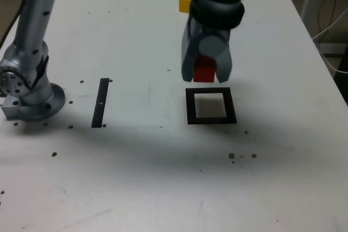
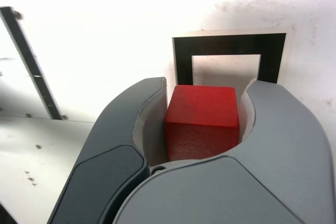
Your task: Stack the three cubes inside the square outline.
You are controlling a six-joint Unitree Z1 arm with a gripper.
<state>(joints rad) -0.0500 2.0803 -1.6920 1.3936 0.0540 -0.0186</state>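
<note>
"Where's the red cube?"

"In the gripper, pinched between its two fingers, raised above the table by the square."

"Over the square's white centre?"

"Hard to be sure from these angles; the exterior view shows it near the square's far edge."

"And the yellow cube?"

"Well beyond the square, partly behind the arm."

"The black strip?"

"Left of the square in the exterior view."

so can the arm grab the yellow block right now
Probably not: the pincer is shut on the red cube, so it would likely have to release that before taking the yellow block.
</note>
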